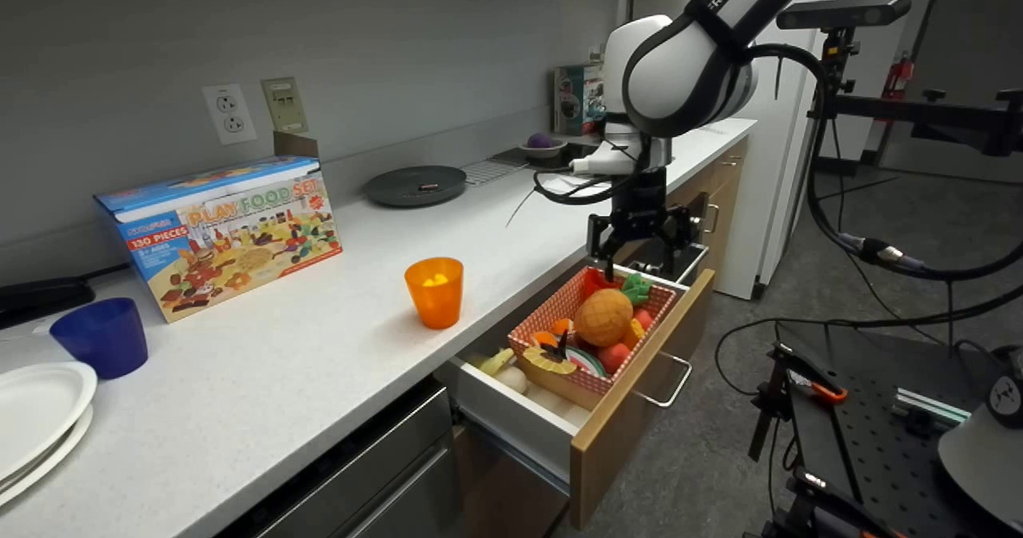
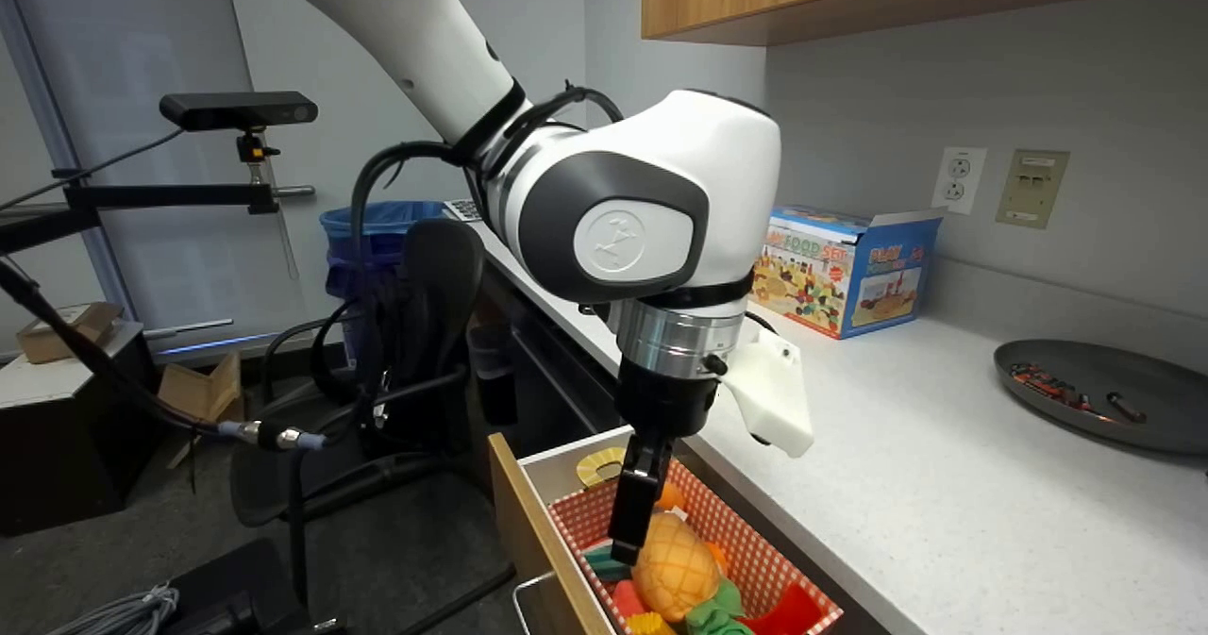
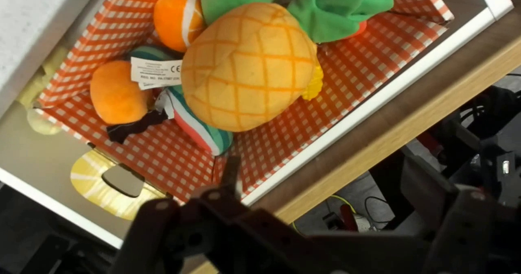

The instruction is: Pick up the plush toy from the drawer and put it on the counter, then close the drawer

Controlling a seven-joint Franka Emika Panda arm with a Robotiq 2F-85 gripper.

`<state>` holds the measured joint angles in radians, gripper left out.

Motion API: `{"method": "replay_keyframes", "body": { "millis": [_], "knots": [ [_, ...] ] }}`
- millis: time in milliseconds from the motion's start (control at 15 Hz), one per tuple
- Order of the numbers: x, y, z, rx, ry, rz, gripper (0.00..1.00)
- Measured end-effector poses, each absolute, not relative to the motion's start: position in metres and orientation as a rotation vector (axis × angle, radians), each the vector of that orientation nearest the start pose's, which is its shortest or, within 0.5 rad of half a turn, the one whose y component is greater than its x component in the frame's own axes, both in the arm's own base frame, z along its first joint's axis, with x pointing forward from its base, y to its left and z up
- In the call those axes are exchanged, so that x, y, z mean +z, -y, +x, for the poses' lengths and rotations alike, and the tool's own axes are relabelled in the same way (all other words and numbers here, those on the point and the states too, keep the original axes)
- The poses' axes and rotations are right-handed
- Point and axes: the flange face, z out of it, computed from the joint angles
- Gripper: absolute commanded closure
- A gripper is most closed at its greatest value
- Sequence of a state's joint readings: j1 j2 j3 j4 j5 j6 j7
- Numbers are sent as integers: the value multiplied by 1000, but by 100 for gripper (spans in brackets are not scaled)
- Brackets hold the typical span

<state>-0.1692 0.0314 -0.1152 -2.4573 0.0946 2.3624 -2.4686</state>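
You've got soft light, apparently from above. In an exterior view, counter (image 2: 944,484) runs pale at 4 o'clock, floor (image 2: 57,569) sinks dark at 8, steel collar (image 2: 681,338) glints near centre. In an exterior view, wall outlet (image 1: 229,114) leans at 10, perspective skew; extinguisher (image 1: 899,74) at 2 is soft. Your wrist view: gripper (image 3: 325,170) near-black, defocused; fine print on tag (image 3: 155,71) at 10 blurred.

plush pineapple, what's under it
In the wrist view, the plush pineapple partly covers at least a watermelon slice and a ridged yellow item; anything fully beneath it is hidden.
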Motion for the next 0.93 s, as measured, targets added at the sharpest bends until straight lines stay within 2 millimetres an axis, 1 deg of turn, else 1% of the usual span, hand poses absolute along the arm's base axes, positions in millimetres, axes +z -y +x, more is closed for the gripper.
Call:
{"method": "replay_keyframes", "body": {
  "millis": [267, 533, 933],
  "knots": [
    [272, 130, 449, 52, -2860, 1601, 0],
    [266, 132, 456, 54, -2814, 1573, 0],
    [237, 133, 467, 35, -2784, 1530, 0]
  ]
}}
